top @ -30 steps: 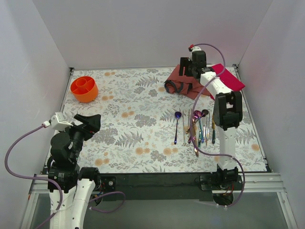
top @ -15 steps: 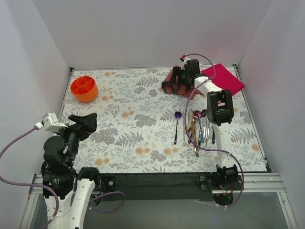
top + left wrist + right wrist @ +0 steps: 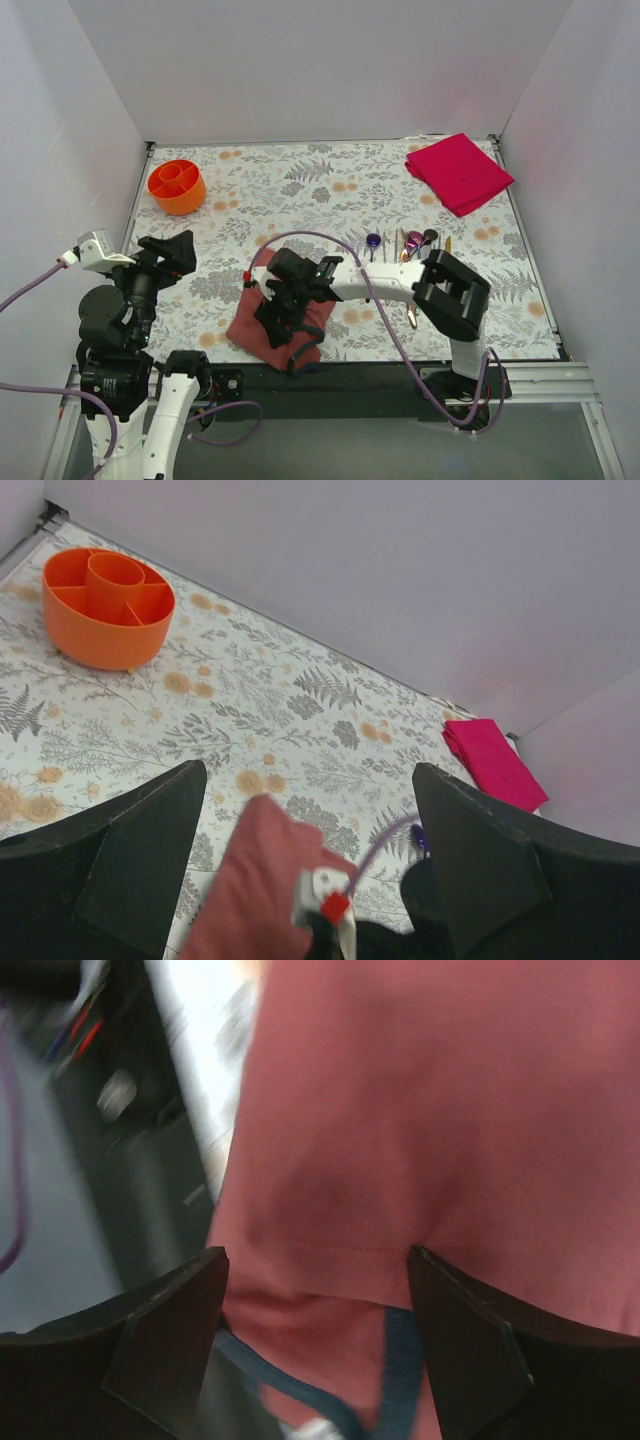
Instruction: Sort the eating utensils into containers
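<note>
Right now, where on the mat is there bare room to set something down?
Free: the middle of the mat between the orange container and the magenta cloth, and the strip right of the utensils. Crowded: near centre, where the right arm crosses the utensils and its gripper is over the red cloth.

Matt cloth pouch (image 3: pixel 420 1110); glossy, seemingly plastic orange caddy (image 3: pixel 105 605); shiny metal cutlery (image 3: pixel 413 240).

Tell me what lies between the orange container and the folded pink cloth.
Nothing: only bare floral table cover runs from the orange container to the folded pink cloth, shown in the top external view.
</note>
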